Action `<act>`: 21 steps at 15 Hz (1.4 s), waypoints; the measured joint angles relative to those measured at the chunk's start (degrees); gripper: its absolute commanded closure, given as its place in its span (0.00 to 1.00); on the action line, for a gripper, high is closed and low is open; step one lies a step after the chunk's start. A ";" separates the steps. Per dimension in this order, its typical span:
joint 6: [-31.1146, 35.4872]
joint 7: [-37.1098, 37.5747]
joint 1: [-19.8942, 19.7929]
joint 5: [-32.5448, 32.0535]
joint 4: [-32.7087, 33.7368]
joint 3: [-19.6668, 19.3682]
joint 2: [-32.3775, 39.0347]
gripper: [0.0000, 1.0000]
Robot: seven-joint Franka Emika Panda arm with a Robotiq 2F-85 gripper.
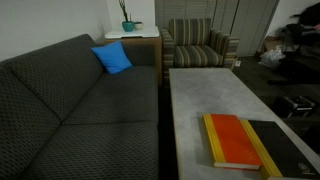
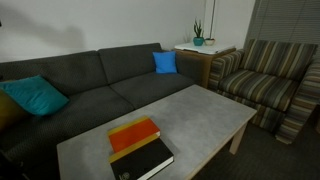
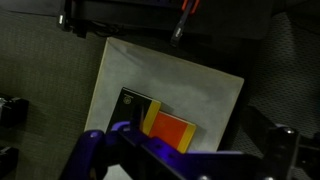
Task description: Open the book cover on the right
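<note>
The large flat black hardcover book cover [image 1: 290, 146] lies closed on the grey rectangular table [image 1: 200, 95], just beside the orange-red book [image 1: 232, 140] (yellow-edged); the gripper [image 3: 150, 158] is spread fully open.

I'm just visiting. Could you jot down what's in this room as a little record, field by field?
room: living room with a grey couch and a striped armchair
table: pale grey, low, in front of the couch
black book: closed, flat near one end of the table
orange book: closed, flat beside the black book
cushions: blue pillow and teal pillow on the couch
plant: on a side table between couch and armchair
</note>
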 measured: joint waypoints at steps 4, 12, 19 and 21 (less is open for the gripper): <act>4.34 -1.35 -1.18 -2.73 0.34 -1.41 8.49 0.00; 5.68 -3.70 -3.17 -4.11 5.73 -4.41 26.00 0.00; 6.31 -3.68 -3.16 -4.61 5.85 -4.41 26.07 0.00; 8.55 -3.32 -3.23 -5.91 5.82 -4.45 26.88 0.00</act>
